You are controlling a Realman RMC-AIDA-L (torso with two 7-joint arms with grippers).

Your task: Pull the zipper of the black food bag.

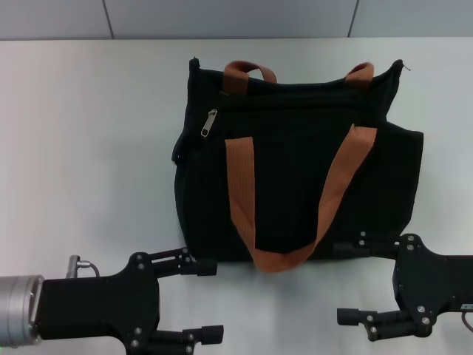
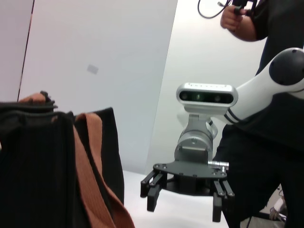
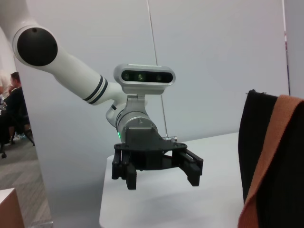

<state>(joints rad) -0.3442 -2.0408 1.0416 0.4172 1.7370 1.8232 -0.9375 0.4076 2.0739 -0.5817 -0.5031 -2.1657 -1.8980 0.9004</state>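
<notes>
- On the white table [image 1: 89,148], the black food bag [image 1: 295,185] stands upright, mouth at the top and base down; it is the biggest thing in view.
- Its cloth looks soft and matte, a woven fabric that will likely slump and drag if tugged at one point, so it probably needs bracing while the slider runs.
- Two orange-brown straps [image 1: 240,192] of flat webbing cross the near panel and meet in a loop at the base; they are limp and no use for this job.
- Near the bag's upper left corner, the zipper [image 1: 210,123] shows as a small silver teardrop tab, lying slantwise on the black zip line.
- That tab is hard, smooth metal and thin, so I judge it slippery; grip it squarely across its flat faces, near the narrow end.
- How far the zip line runs is hard to read, black on black.
- Left gripper [image 1: 199,299] hovers just off the base's left corner, fingers spread, touching nothing.
- Right gripper [image 1: 347,281] sits by the base's right corner, fingers likewise apart and empty; both are well short of the tab.
</notes>
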